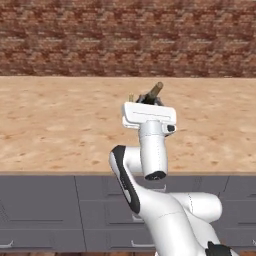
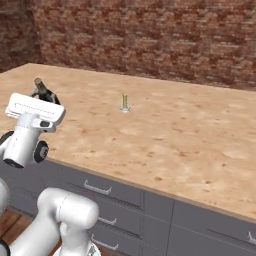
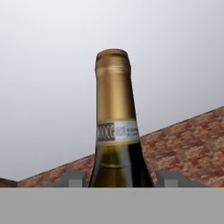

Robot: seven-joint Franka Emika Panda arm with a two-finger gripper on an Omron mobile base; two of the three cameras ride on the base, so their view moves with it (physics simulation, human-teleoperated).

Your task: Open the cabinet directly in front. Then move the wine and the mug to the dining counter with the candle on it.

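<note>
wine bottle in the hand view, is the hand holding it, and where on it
Yes. The hand holds the wine bottle by its dark body, below the pale label, with one finger on each side; the foil neck sticks out beyond the fingers.

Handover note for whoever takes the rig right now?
End effector: shut on the wine, its fingers either side of the bottle.
Wine: held tilted over the dining counter, not set down.
Candle: standing on the counter, apart from the bottle.
Done: wine brought to the counter.
Left: set the wine down near the candle, release, then fetch the mug.
</note>
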